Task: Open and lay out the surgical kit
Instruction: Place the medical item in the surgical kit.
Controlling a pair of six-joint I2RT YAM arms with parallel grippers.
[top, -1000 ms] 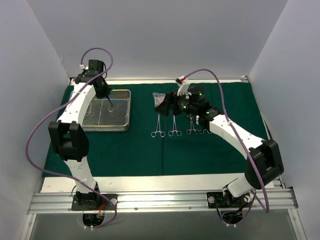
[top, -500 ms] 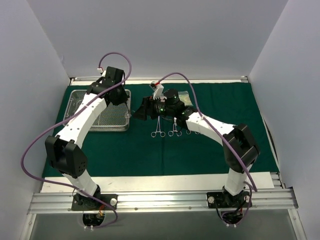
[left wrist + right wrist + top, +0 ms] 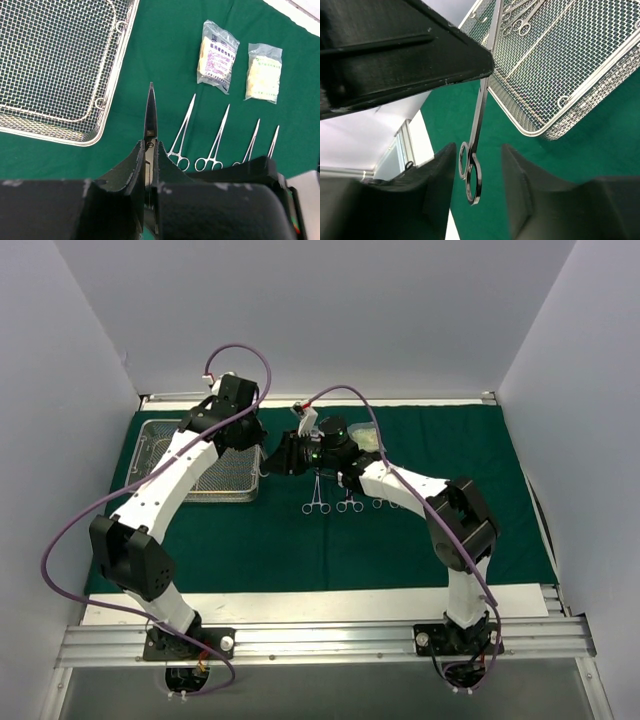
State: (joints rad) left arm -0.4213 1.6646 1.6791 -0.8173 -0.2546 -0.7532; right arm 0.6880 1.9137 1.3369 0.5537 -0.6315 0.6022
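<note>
Steel clamp (image 3: 150, 112), clenched in the left gripper (image 3: 150, 150) beside the tray (image 3: 118, 60), offers its rings to the right gripper (image 3: 479, 151), which is unclenched around them, likely for a handover.

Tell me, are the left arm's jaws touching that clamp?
Touching. The left wrist view shows the left jaws shut on the clamp, pressing both its sides.

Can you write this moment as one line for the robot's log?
left gripper: shut on clamp | right gripper: open, straddling clamp's rings | cloth: four clamps, two pouches | tray: more clamps
</note>
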